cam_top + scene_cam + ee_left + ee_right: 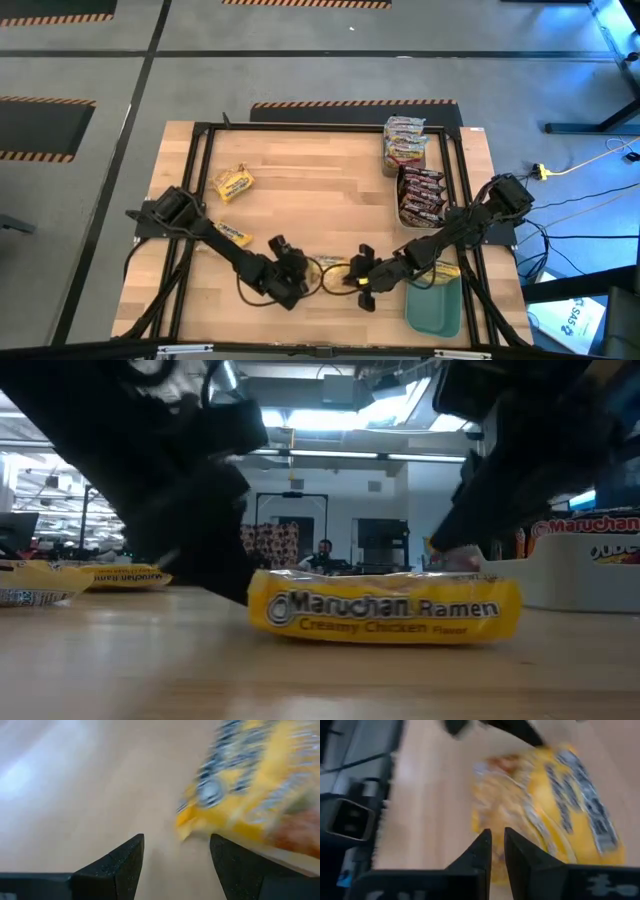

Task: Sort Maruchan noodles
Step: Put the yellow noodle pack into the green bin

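Observation:
A yellow Maruchan noodles packet (pixel 330 268) (pixel 385 610) lies flat on the wooden table near its front edge, between my two grippers. My right gripper (pixel 357 279) (pixel 497 840) comes at it from the table's right and is shut above its near end. My left gripper (pixel 298 272) (pixel 175 850) stands open on the packet's left side. A corner of the packet (pixel 250 785) shows just beyond one of its fingers; I cannot tell whether that finger touches it. My right gripper is above the yellow packet's right-hand end, with nothing between its two fingers. The fingers slant down from the table's right side. The packet rests flat on the table (pixel 300 670).
Two more yellow packets (pixel 233 183) (pixel 232 233) lie on the table's left half. At the far right stand silvery-pink packets (pixel 405 140) and dark brown packets (pixel 420 193). A teal open bin sits at the near right, with another yellow packet (pixel 443 270) beside it.

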